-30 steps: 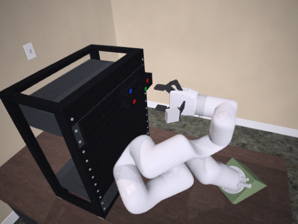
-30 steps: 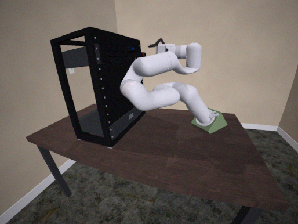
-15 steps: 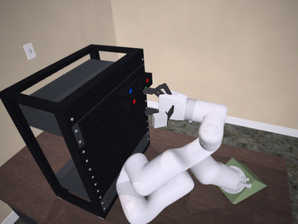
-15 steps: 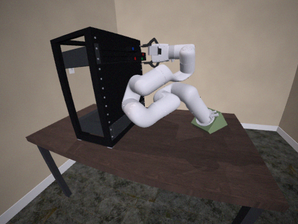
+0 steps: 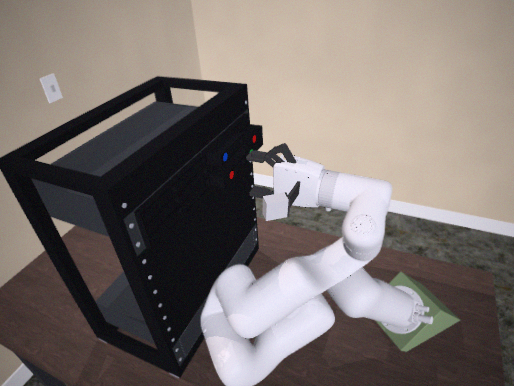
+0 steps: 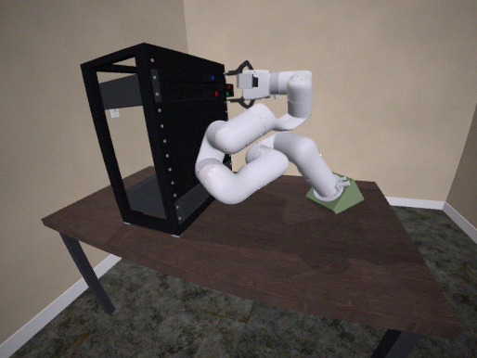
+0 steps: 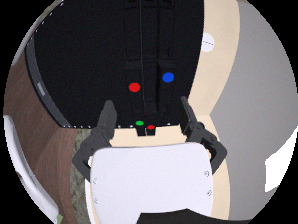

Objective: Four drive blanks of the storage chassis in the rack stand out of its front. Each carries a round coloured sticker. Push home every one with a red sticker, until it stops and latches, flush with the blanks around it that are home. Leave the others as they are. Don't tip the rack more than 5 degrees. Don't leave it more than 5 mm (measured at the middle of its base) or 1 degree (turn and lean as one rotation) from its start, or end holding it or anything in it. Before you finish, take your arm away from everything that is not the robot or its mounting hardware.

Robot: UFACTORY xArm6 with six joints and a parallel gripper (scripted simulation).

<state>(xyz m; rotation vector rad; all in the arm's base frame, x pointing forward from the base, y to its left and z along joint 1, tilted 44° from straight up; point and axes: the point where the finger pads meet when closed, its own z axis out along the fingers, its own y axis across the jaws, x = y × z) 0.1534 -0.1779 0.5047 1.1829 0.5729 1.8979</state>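
The black rack (image 5: 134,208) stands on the table with the storage chassis near its top. Four blanks stand out of its front. One has a red sticker (image 5: 254,138) at the upper right, one a green sticker (image 5: 251,151) just below it, one a blue sticker (image 5: 225,157), and one a second red sticker (image 5: 231,174). My gripper (image 5: 259,174) is open and empty, right in front of the rack's right edge, with one finger above and one below the green-sticker blank. In the wrist view the green sticker (image 7: 140,123) and a red sticker (image 7: 152,127) lie between my fingers.
The arm's elbow links (image 5: 270,300) lie low in front of the rack's lower face. The green base wedge (image 5: 420,320) sits at the table's right. Walls stand close behind the rack.
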